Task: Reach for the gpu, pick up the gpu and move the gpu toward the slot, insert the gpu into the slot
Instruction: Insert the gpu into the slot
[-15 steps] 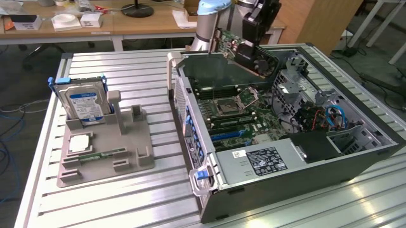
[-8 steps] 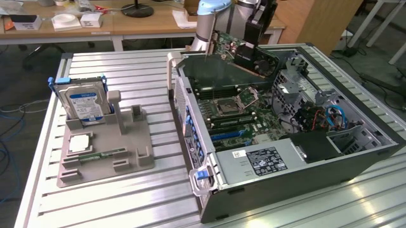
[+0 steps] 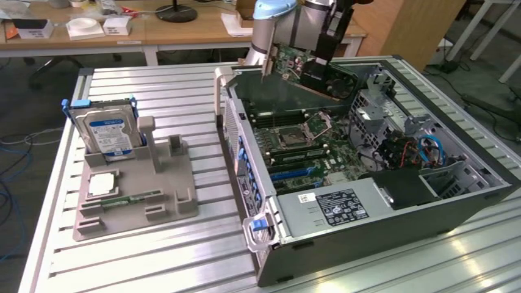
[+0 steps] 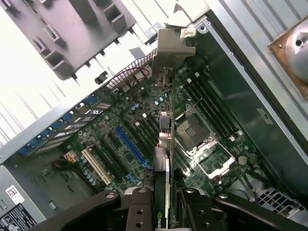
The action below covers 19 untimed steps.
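I have the pincer (image 3: 323,60) clenched on the gpu (image 3: 313,76). In the exterior view the arm (image 3: 273,24) comes down from the far side of the bench (image 3: 163,91) and holds the card up over the far end of the open computer case (image 3: 366,220). The card is tilted, with its lower end toward the exterior view's right. It hangs at about the height of the case rim, above the motherboard (image 3: 309,152), and is not seated in anything.

From the wrist view I look straight down the card. The gpu (image 4: 164,159) sits edge-on between the two fingers (image 4: 139,207) of the pincer (image 4: 166,199), one finger pressed on each face. Its thin edge runs away from the pincer and ends in the pale metal bracket (image 4: 172,50). Under it I see the motherboard (image 4: 120,120). The long blue slot (image 4: 132,144) lies just to one side of the card's line, and the processor socket (image 4: 192,132) lies to the other side.

Toward the exterior view's left, well apart from the case, a grey holder (image 3: 163,177) rests on the bench. A hard drive (image 3: 110,131) with a blue label stands upright at its far end, and a narrow green memory stick (image 3: 134,198) lies nearer the front.
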{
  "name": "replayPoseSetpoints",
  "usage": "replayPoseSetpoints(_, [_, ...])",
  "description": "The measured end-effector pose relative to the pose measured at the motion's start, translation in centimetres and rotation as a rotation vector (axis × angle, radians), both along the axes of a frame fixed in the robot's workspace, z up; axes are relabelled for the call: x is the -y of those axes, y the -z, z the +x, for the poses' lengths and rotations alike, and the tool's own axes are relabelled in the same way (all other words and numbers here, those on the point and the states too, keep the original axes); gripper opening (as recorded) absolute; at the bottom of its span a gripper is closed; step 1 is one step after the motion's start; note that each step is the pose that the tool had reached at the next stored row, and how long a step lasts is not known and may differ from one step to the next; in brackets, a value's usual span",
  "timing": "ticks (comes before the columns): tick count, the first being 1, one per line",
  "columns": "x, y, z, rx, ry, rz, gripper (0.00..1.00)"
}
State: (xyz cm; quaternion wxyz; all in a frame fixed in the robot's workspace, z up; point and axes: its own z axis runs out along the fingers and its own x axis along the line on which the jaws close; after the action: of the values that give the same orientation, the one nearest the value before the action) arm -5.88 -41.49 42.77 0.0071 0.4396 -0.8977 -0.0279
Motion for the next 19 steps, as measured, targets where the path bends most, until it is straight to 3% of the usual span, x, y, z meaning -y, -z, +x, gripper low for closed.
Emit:
replayPoseSetpoints(7, [0.00,0.64,0.1,0.0033,-0.083,-0.0001,0.26])
replayPoseSetpoints(11, [0.01,0.87,0.1,0.0185,-0.103,-0.0009,0.26])
replayPoseSetpoints(14, [0.01,0.99,0.1,0.0362,-0.112,-0.0015,0.26])
replayPoseSetpoints(19, [0.04,1.42,0.1,0.0433,-0.158,-0.0010,0.26])
